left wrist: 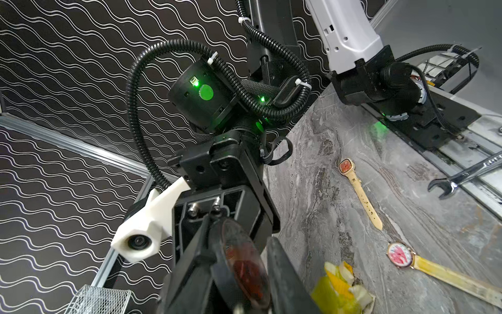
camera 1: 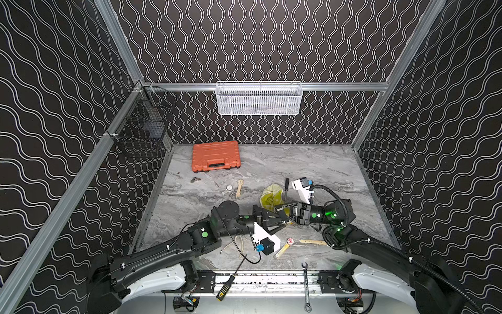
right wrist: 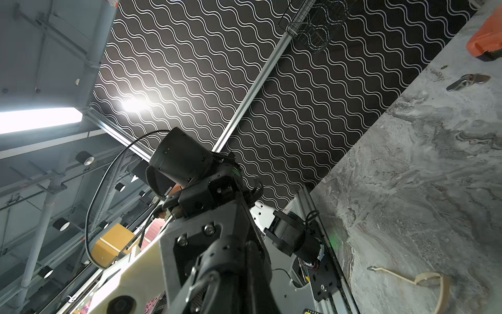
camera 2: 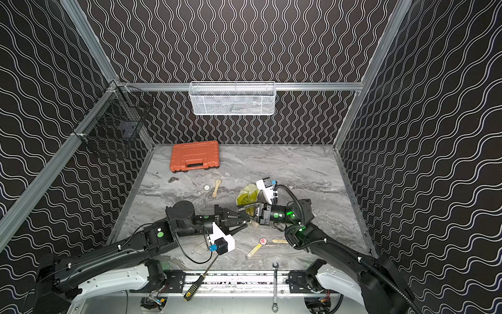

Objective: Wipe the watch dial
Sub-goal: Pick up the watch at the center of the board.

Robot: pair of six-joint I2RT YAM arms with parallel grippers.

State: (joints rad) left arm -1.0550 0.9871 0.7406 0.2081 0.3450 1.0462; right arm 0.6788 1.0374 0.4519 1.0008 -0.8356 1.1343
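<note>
While the round, dark-rimmed, reddish-faced watch (left wrist: 244, 269) is clamped in the closed right gripper (camera 1: 278, 211), the left gripper (camera 1: 284, 220) is held narrowly parted just beside it.

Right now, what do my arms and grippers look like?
The left arm and right arm are black, white shells at the base, round green stickers on joints. Ribbed black hose along the right; thin black cable off the left. The left gripper and right gripper are black, with white camera brackets.
</note>
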